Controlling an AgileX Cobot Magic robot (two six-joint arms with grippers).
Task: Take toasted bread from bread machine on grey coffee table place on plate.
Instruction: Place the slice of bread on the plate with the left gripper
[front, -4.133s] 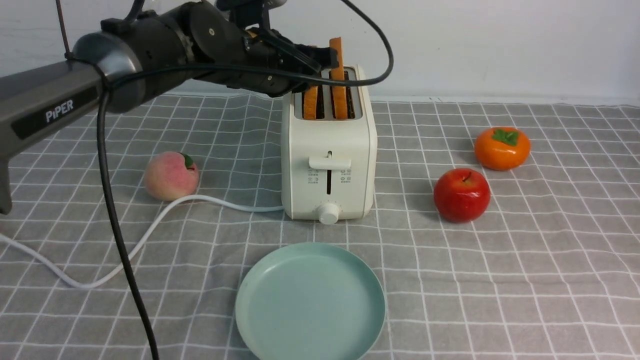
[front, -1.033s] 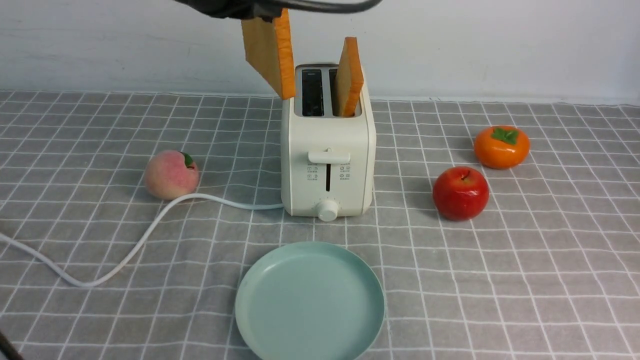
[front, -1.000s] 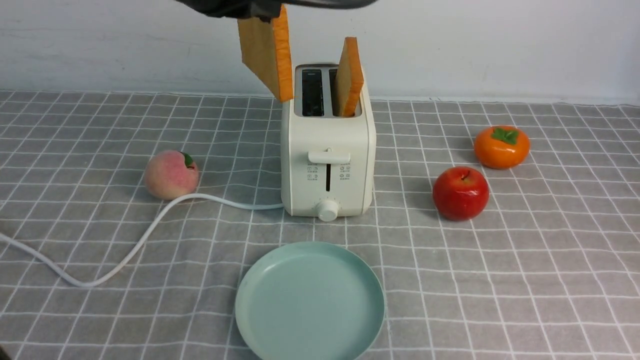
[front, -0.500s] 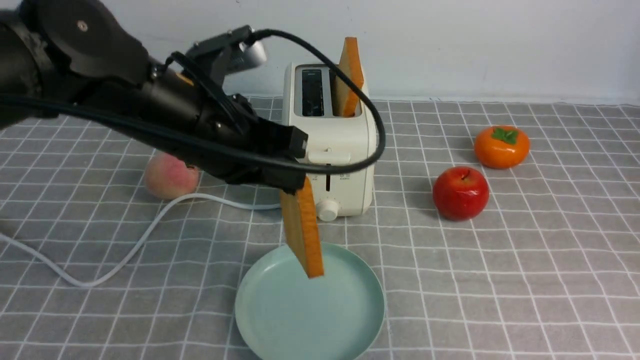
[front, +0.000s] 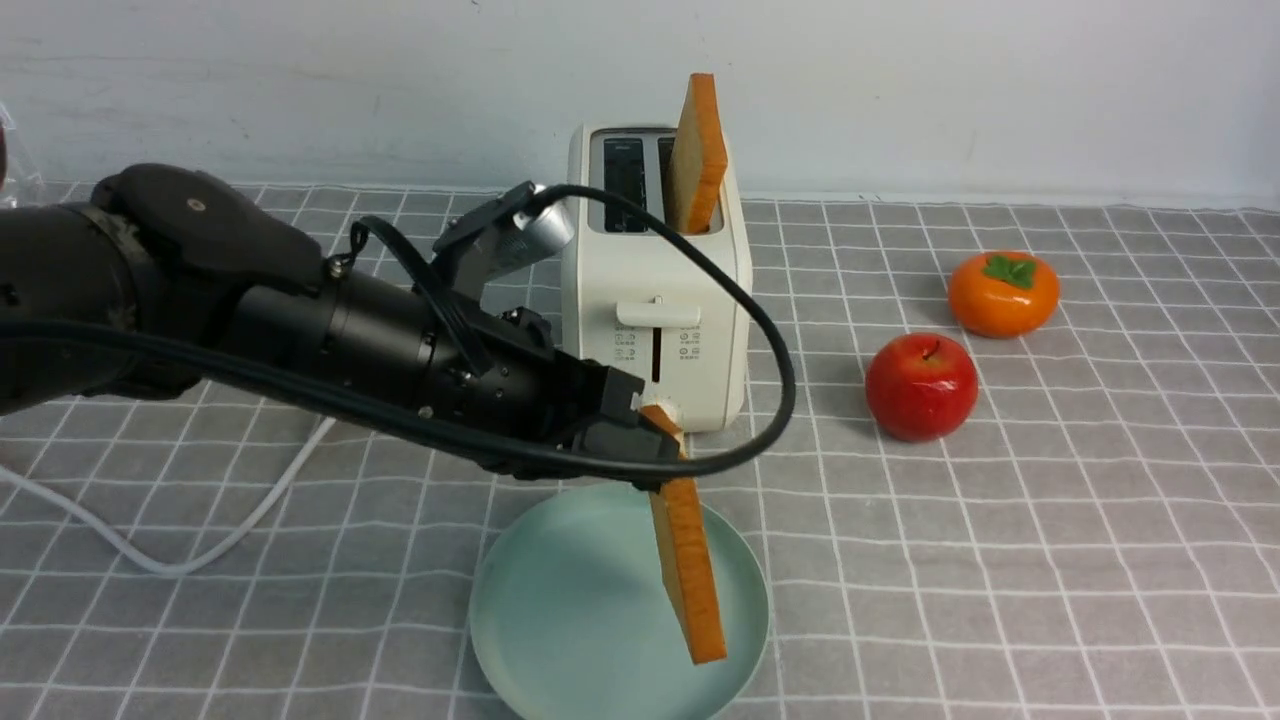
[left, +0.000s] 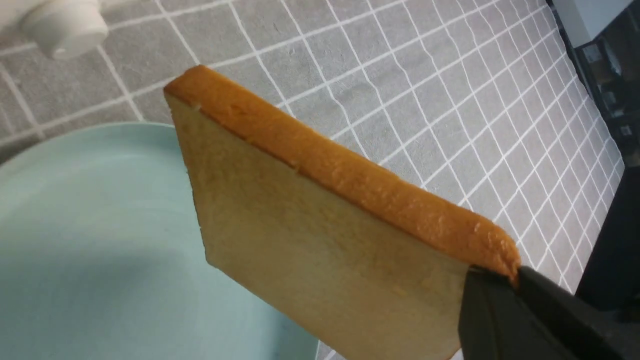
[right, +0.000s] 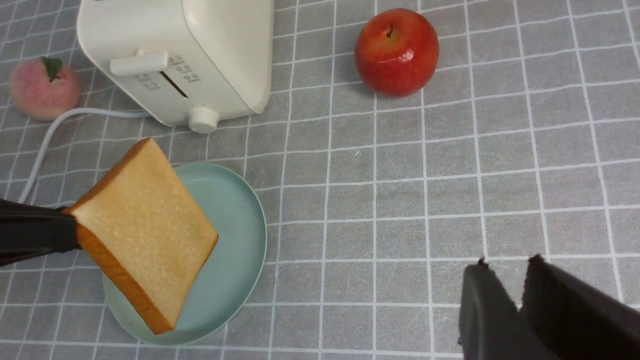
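My left gripper (front: 652, 432) is shut on a corner of one slice of toasted bread (front: 686, 565). The slice hangs tilted on edge just above the right part of the mint-green plate (front: 560, 620). In the left wrist view my gripper (left: 500, 280) pinches the slice (left: 310, 240) over the plate (left: 75, 225). The second slice (front: 697, 150) stands in the right slot of the bread machine (front: 655, 300); the left slot is empty. My right gripper (right: 507, 270) is part open and empty, above the grey coffee table (right: 450, 200) to the right of the plate (right: 235, 235).
A red apple (front: 921, 388) and an orange persimmon (front: 1003, 295) sit to the right of the bread machine. Its white cord (front: 200, 550) runs left across the cloth. A peach (right: 42, 92) lies to its left, hidden by my arm in the front view.
My left gripper has moved lower and a little to the right with the slice, which now hangs over the right part of the plate. The second slice has not moved.
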